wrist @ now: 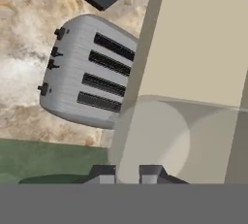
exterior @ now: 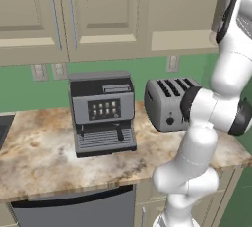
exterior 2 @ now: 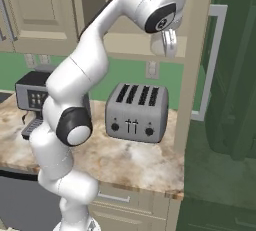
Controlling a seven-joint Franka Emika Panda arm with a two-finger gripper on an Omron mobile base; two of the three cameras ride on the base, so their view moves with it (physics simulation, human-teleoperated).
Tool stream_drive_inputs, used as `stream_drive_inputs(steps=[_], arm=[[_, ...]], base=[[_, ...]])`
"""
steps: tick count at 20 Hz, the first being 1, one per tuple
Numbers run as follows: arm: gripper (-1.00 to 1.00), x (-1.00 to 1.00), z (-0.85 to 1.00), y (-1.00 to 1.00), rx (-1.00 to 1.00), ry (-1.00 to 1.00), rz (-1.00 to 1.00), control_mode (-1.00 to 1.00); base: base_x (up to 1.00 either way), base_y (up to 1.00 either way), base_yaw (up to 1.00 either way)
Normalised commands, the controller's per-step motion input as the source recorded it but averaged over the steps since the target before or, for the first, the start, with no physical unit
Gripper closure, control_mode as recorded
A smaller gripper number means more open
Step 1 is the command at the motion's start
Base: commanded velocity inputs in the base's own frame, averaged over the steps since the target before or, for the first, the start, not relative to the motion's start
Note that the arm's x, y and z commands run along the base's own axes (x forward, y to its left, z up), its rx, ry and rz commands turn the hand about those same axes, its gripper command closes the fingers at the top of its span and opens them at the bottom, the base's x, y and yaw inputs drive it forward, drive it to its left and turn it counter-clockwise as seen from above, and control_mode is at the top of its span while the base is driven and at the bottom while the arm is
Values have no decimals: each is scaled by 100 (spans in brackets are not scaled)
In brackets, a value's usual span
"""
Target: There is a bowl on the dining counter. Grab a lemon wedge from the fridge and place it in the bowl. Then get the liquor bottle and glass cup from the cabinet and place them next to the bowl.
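Observation:
My gripper (exterior 2: 169,37) is raised in front of the open upper cabinet (exterior 2: 95,5), pointing down, shut on the glass cup (exterior 2: 164,48). The cup is clear and faintly grey and hangs from the fingers just outside the cabinet's lower shelf edge. In the hand view the glass cup (wrist: 155,136) spreads out from between the two dark fingertips (wrist: 103,172), its round base towards the counter below. The bowl, dining counter, lemon wedge and liquor bottle are out of view.
Under the hand, a grey four-slot toaster (exterior 2: 136,111) stands on the mottled stone counter (exterior: 39,157). A coffee machine (exterior: 102,113) is to its left. Closed beige cabinet doors (exterior: 98,10) hang above. A dark green fridge door with a pale bar handle (exterior 2: 212,65) stands at the right.

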Motion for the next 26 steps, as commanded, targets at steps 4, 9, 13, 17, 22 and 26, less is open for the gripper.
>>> stream_drive_inputs(steps=[4,9,13,17,22,26], arm=[[100,-72,-18,64,2,0,0,-100],[100,-49,-13,94,0,0,-1,-100],[100,-47,-12,87,0,-1,-1,-100],[100,-60,-16,70,0,-4,-1,-100],[100,-58,-16,69,0,-2,-3,-100],[100,-41,-23,38,-5,5,1,-100]], base=[[0,0,0],[0,0,0],[0,0,0],[0,0,0],[0,0,0],[0,0,0]])
